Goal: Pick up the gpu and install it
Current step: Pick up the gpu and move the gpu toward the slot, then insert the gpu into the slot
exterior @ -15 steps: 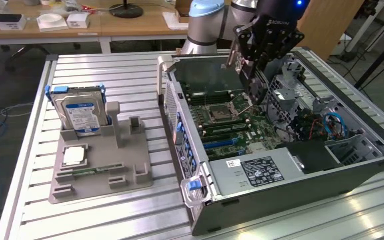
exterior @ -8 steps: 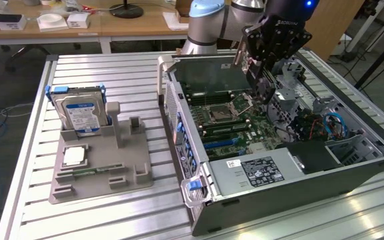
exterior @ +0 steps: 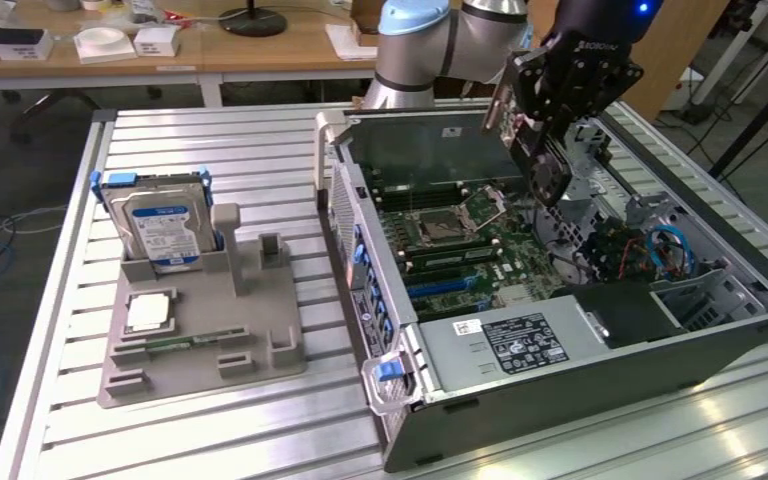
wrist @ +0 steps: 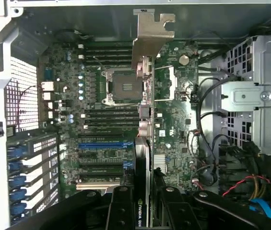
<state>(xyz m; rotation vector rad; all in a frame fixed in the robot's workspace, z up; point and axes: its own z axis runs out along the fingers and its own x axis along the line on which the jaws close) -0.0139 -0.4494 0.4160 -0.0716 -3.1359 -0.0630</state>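
Note:
My gripper (exterior: 546, 128) hangs over the open computer case (exterior: 357, 230) and is shut on the gpu (exterior: 546, 172), which dangles on edge above the motherboard (exterior: 458, 235). In the wrist view the gpu (wrist: 143, 143) runs edge-on away from the black fingers (wrist: 121, 206), and its silver end bracket (wrist: 150, 36) is farthest from them. The card floats over the CPU socket (wrist: 125, 86) and the blue expansion slots (wrist: 101, 143) without touching them.
A silver, blue-labelled hard drive (exterior: 157, 225) stands in a grey fixture (exterior: 197, 330) on the exterior view's left, with a RAM stick (exterior: 191, 343) lying on it. Inside the case are a power supply (exterior: 518, 345), a drive cage (wrist: 255, 96) and loose cables (wrist: 207, 143).

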